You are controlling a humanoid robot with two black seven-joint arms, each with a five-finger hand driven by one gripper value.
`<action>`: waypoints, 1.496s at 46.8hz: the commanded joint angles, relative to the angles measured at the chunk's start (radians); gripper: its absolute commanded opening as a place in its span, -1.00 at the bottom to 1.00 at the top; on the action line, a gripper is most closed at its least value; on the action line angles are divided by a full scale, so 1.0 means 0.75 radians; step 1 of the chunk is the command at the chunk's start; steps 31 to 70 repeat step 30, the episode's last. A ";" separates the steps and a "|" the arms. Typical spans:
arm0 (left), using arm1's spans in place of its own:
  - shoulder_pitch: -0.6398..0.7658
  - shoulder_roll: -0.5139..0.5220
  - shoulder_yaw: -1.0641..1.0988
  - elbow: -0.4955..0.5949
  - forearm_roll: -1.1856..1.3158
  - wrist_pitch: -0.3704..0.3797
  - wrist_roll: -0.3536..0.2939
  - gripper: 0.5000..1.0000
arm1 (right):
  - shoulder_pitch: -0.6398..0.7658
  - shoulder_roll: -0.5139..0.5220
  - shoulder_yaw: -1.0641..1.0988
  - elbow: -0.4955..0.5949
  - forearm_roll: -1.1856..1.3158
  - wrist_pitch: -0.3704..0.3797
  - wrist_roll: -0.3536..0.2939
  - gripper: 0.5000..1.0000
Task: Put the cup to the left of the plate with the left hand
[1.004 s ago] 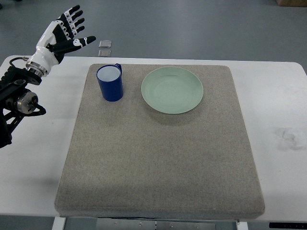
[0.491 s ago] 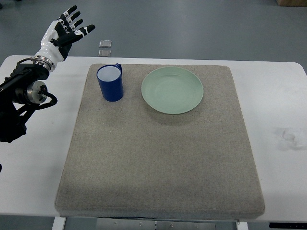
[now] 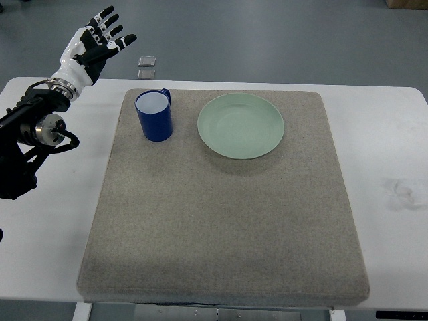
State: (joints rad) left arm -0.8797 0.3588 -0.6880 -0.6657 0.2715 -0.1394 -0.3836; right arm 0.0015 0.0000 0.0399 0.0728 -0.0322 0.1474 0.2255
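A blue cup [image 3: 154, 115] with a white inside stands upright on the grey mat [image 3: 221, 221], its handle at the far side. Just to its right lies a pale green plate [image 3: 241, 125], a small gap between them. My left hand [image 3: 100, 41] hovers past the table's far left corner, up and left of the cup, fingers spread and holding nothing. Its dark arm [image 3: 30, 134] comes in from the left edge over the white table. The right arm does not show.
The white table [image 3: 388, 134] surrounds the mat, with a faint smudge [image 3: 400, 190] at the right. Two small grey squares [image 3: 146, 67] lie on the floor beyond the far edge.
The left arm moved a little inward a second ago; in the last half second the hand shifted only slightly to the right. Cup and plate have not moved.
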 commanded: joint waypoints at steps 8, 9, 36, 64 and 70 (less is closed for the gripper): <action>-0.001 -0.012 -0.001 0.000 -0.092 -0.006 0.000 0.97 | 0.000 0.000 0.004 0.001 0.006 0.006 0.000 0.73; -0.001 -0.014 0.001 0.000 -0.108 -0.006 0.000 0.97 | 0.000 0.000 0.006 0.001 0.006 0.014 0.000 0.73; -0.003 -0.012 0.001 0.000 -0.121 -0.006 0.000 0.98 | -0.010 0.000 0.000 0.177 0.000 0.033 -0.012 0.73; -0.003 -0.012 0.001 0.000 -0.121 -0.006 0.000 0.98 | -0.010 0.000 0.000 0.177 0.000 0.033 -0.012 0.73; -0.003 -0.012 0.001 0.000 -0.121 -0.006 0.000 0.98 | -0.010 0.000 0.000 0.177 0.000 0.033 -0.012 0.73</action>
